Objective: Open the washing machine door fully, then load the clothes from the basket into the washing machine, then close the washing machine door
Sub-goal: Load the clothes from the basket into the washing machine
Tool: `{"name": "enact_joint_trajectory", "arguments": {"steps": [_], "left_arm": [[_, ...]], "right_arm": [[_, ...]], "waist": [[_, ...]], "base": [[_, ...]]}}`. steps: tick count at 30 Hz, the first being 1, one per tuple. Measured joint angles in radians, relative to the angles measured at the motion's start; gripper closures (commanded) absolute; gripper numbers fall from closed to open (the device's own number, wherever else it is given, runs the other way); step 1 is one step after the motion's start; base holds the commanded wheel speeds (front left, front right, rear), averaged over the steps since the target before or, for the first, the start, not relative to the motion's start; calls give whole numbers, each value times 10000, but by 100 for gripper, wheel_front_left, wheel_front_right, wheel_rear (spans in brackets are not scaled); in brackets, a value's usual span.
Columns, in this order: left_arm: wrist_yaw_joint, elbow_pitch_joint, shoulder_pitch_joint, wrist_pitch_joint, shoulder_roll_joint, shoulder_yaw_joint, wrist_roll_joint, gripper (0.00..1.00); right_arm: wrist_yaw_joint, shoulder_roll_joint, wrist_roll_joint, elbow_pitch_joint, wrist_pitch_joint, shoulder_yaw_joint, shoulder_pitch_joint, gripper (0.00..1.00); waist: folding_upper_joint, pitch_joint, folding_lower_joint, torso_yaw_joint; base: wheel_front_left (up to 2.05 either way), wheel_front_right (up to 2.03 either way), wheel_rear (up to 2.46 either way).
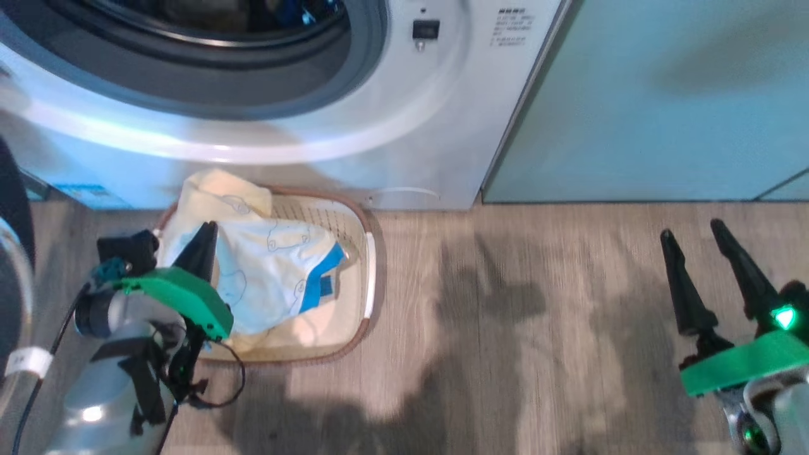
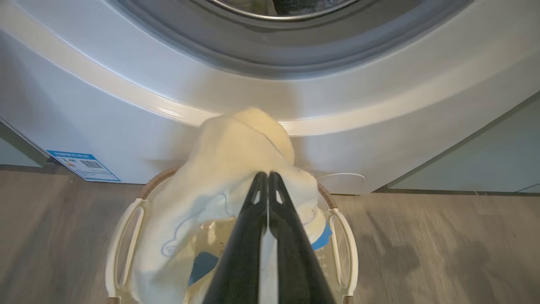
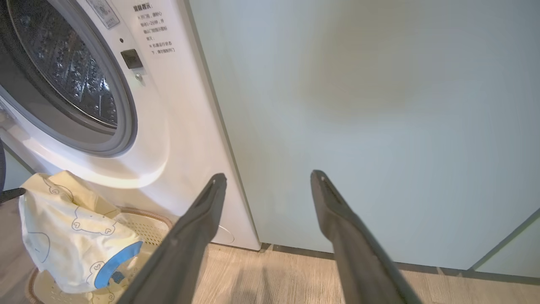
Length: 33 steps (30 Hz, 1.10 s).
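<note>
left gripper [image 2: 268,175]: fingers pressed together, pinching a fold of the clothes [image 1: 272,265]. the garment hangs from that pinch, its lower part draped into the basket [image 1: 370,265], which sits on the floor just before the washing machine [image 1: 379,126]. right gripper [image 1: 691,228]: jaws wide apart, nothing in them, over bare floor near the teal cabinet [image 1: 663,95]. handling, judged: cloth is light, limp, not fragile. it will sag and swing, and a trailing cuff may catch the basket rim or the grey seal [image 3: 126,126] on the way in. a pinch on a bunched fold near the middle should hold better than one thin edge. unclear: how much cloth sits between the fingers, since they cover the contact; whether this is one garment or several; what lies underneath in the basket. drum [image 3: 71,71] mouth stands open. washing machine door [image 1: 9,208] is cut off at the head view's left edge, so its angle cannot be read.
</note>
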Motion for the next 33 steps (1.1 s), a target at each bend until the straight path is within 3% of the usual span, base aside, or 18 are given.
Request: {"name": "enact_joint_trajectory", "arguments": {"steps": [12, 33], "left_arm": [[0, -1774, 1812, 0, -69, 1289, 276, 100], [0, -2917, 2949, 0, -17, 1680, 345, 100]], "right_arm": [[0, 138, 10, 86, 0, -240, 980, 0], [0, 305, 23, 86, 0, -393, 1496, 0]], "waist": [[0, -1629, 0, 195], [0, -2458, 1, 170]], "base": [[0, 0, 0], [0, 0, 0]]}}
